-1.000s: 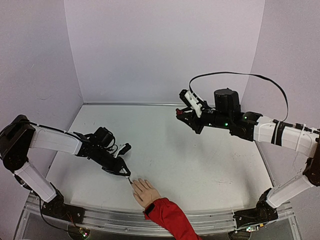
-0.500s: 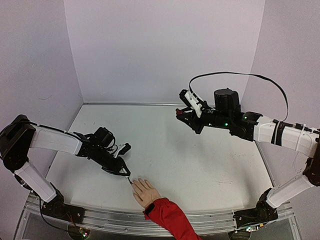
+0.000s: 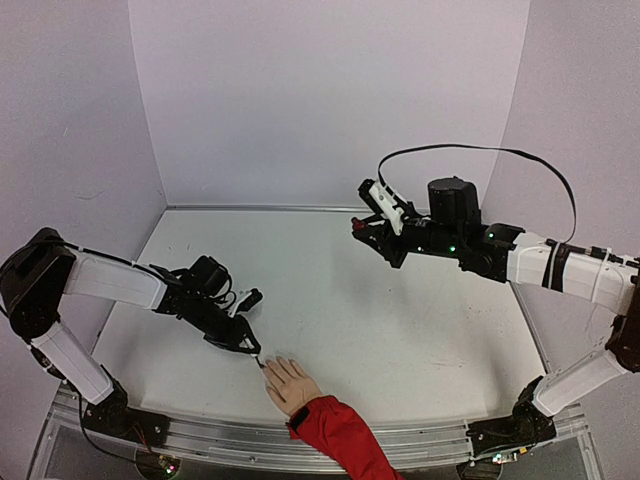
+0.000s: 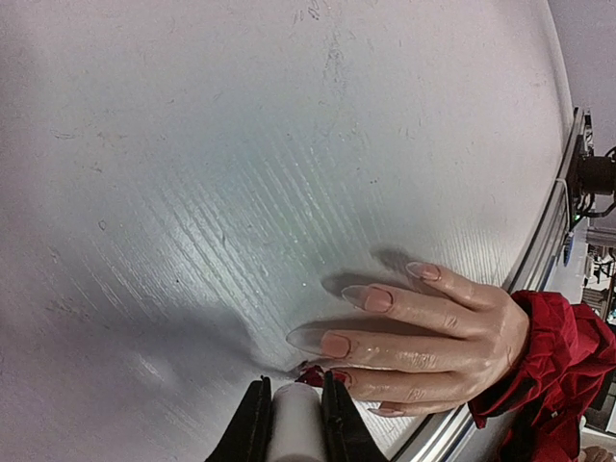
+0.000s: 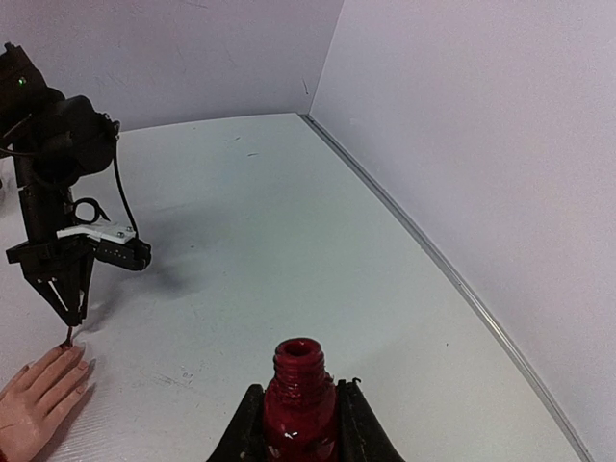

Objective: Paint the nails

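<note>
Fingers of the left gripper are pinched on a white brush cap, one finger on each side of it (wrist view, bottom edge). Just past the cap, a dark red patch lies at the tip of one finger of the mannequin hand. Cannot tell whether it is the brush tip, a painted nail, or both.

The nails: three others show plainly, long and pointed, pinkish. A further pale one is partly in view at the lower side of the hand.

The hand lies palm down on the white table, its fingers slightly spread and pointing away from the red sleeve.

Top view: the left gripper is low over the near-left part of the table. A thin dark brush stem reaches from it to the mannequin fingertips. The hand sits near the table's front edge, roughly between the two arm bases, and the sleeve trails off toward that edge.

The right gripper has its fingers clamped on a dark red polish bottle, one on each side. The bottle is upright with its neck uncapped (the threads are visible). In the top view this gripper is held up over the far-right part of the table, well apart from the hand and the left gripper.
</note>
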Robot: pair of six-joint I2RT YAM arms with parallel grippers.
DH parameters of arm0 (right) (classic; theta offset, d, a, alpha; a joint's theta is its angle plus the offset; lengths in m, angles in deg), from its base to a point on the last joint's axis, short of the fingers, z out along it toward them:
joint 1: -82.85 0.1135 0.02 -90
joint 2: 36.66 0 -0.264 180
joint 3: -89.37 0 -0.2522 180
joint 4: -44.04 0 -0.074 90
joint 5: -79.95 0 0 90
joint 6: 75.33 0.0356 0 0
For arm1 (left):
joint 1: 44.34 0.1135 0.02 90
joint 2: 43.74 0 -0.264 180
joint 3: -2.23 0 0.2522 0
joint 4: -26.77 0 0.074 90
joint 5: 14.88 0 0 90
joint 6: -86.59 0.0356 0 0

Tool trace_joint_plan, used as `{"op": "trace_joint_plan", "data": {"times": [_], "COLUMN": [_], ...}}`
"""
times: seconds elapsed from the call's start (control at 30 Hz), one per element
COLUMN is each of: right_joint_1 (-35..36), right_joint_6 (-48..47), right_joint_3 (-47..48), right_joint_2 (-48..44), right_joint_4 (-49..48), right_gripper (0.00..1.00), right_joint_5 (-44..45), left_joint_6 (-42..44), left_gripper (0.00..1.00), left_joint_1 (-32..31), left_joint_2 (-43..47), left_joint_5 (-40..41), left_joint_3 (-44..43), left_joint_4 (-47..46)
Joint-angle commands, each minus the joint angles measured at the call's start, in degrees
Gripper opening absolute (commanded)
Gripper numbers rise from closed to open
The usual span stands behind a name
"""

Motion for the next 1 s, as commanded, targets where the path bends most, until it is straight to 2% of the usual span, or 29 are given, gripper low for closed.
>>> {"op": "trace_joint_plan", "data": {"times": [0.0, 0.63, 0.97], "right_joint_1": [-0.3, -0.4, -0.5], "right_joint_6": [0.5, 0.6, 0.7], "right_joint_3": [1.4, 1.5, 1.5], "right_joint_2": [0.3, 0.4, 0.6], "right_joint_4": [-2.3, -2.3, -2.4], "right_gripper": [0.0, 0.0, 0.0], "right_joint_5": [-0.7, -0.9, -1.4], "left_joint_6": [0.0, -0.5, -1.7], "left_gripper": [0.0, 0.0, 0.0], "left_joint_1": [-0.3, -0.2, -0.2], "left_joint_2": [-0.5, 0.7, 6.2], "left_joint_5": [0.4, 2.9, 3.1], "left_joint_3": [-2.2, -2.8, -0.8], "left_joint_4": [-1.9, -1.9, -0.8]}}
